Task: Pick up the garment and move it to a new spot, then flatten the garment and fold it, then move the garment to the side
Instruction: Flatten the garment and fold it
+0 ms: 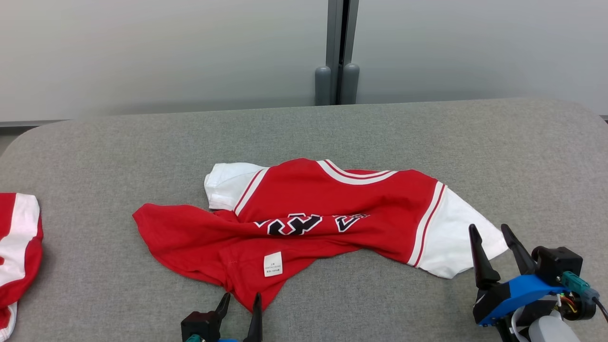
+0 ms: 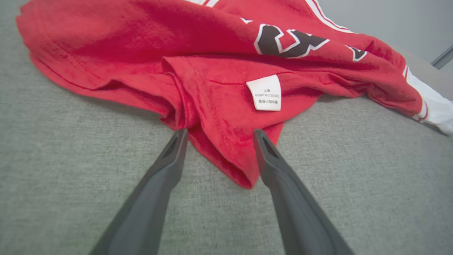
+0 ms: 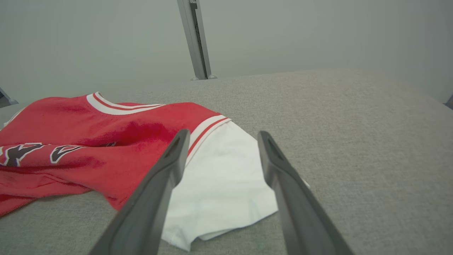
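Note:
The garment [image 1: 313, 216] is a red T-shirt with white sleeves, striped trim and black lettering, lying crumpled in the middle of the grey table [image 1: 427, 142]. Its hem corner with a white care label [image 2: 264, 92] points toward me. My left gripper [image 1: 241, 300] is open, its fingers straddling that red hem corner [image 2: 226, 156] just above the cloth. My right gripper [image 1: 489, 231] is open too, low over the table by the white right sleeve [image 3: 223, 177], with nothing between its fingers.
A second red and white garment [image 1: 16, 247] lies at the table's left edge. Behind the table stands a pale wall with a grey vertical post [image 1: 338, 52]. Bare grey cloth surface stretches to the right and behind the shirt.

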`<state>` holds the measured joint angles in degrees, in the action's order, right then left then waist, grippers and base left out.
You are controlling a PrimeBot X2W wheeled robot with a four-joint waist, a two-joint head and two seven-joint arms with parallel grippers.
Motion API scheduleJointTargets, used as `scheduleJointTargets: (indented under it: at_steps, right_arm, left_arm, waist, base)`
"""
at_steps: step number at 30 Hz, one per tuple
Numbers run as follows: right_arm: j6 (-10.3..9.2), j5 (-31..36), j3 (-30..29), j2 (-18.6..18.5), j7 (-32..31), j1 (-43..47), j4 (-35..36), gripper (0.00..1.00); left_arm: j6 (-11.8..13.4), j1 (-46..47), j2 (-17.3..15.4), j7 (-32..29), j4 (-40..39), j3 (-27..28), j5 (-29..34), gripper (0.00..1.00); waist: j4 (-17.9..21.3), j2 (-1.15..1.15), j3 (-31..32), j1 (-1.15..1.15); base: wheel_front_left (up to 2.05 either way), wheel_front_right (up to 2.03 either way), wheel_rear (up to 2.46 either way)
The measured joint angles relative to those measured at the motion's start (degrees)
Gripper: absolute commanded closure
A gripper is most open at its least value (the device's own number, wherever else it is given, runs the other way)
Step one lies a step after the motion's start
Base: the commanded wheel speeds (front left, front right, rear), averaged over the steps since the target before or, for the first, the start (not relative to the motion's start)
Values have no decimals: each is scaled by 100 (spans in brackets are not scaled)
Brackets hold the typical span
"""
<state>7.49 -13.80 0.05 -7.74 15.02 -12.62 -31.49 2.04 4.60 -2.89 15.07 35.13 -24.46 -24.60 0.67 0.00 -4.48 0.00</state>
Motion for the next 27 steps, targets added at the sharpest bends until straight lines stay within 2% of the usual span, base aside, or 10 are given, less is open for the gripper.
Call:
scheduleJointTargets:
  at_steps: [16, 27]
  right_arm:
    - [0, -4, 96, -23, 0, -13, 7, 0]
    - [0, -22, 178, -15, 0, -128, 66, 0]
  left_arm:
    - [-127, 175, 2, 0, 11, -99, -130, 0]
    - [-98, 548, 1, 0, 186, 324, -147, 0]
  waist:
    - [65, 0, -98, 0]
    - [195, 0, -298, 1]
  base:
    - [0, 0, 0]
    - [0, 0, 0]
